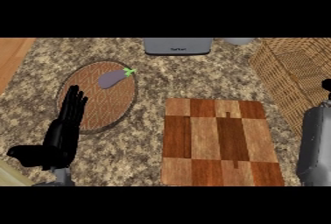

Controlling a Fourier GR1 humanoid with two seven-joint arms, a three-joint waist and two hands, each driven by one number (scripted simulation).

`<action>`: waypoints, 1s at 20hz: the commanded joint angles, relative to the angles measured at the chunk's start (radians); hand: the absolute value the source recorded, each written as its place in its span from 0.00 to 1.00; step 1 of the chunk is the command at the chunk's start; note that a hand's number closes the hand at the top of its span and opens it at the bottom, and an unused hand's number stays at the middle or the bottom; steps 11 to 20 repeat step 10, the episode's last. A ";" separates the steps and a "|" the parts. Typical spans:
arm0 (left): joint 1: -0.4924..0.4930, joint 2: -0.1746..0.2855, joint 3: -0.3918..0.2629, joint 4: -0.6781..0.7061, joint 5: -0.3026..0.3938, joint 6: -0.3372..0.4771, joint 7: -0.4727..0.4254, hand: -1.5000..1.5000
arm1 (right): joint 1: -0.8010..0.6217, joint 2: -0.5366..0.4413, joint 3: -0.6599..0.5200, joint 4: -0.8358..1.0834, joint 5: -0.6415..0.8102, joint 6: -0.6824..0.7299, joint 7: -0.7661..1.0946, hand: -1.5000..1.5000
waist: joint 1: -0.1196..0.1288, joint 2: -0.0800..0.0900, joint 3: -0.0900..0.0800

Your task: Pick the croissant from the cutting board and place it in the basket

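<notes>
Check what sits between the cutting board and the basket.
Nothing: in the head view only a bare strip of counter separates the cutting board and the basket.

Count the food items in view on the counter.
1: a purple eggplant with a green stem, lying on the round brown patterned plate at upper left. The checkered wooden cutting board is bare; another item may be hidden by the black left hand.

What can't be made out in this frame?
Head view:
Croissant: nowhere in sight, not on the cutting board.
Right hand: mostly cut off by the right edge; whether it holds anything is unknown.
Basket: right part cut off by that edge.
Grey appliance: top cut off by the upper edge.
</notes>
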 commanded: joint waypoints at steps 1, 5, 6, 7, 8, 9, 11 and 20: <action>0.000 -0.020 -0.020 0.007 -0.026 0.022 -0.007 0.50 | 0.045 0.084 0.008 -0.231 0.018 -0.005 0.099 0.00 | -0.007 -0.001 0.000; 0.048 0.005 0.004 -0.005 0.016 -0.024 -0.028 0.50 | 0.193 0.104 0.153 -0.506 -0.054 0.181 0.088 0.00 | -0.002 -0.004 0.000; 0.013 0.025 -0.003 -0.063 0.018 -0.028 0.067 0.50 | 0.233 0.105 0.190 -0.510 -0.053 0.164 0.130 0.00 | 0.008 0.001 0.001; 0.028 -0.014 -0.011 0.008 -0.015 0.006 -0.029 0.50 | 0.263 0.105 0.240 -0.573 -0.120 0.159 0.114 0.00 | 0.001 -0.001 0.001; -0.006 0.013 0.014 0.029 -0.009 -0.007 -0.028 0.50 | 0.306 0.106 0.260 -0.654 -0.135 0.206 0.098 0.00 | -0.004 0.000 0.000; 0.038 0.008 0.012 0.000 0.015 -0.023 -0.029 0.50 | 0.346 0.106 0.281 -0.709 -0.160 0.220 0.083 0.00 | 0.002 0.000 0.001; -0.021 -0.024 -0.016 -0.022 -0.027 0.034 0.011 0.50 | 0.327 0.106 0.365 -0.685 -0.078 0.202 0.197 0.00 | 0.011 0.003 0.001; -0.021 -0.024 -0.016 -0.022 -0.027 0.034 0.011 0.50 | 0.327 0.106 0.365 -0.685 -0.078 0.202 0.197 0.00 | 0.011 0.003 0.001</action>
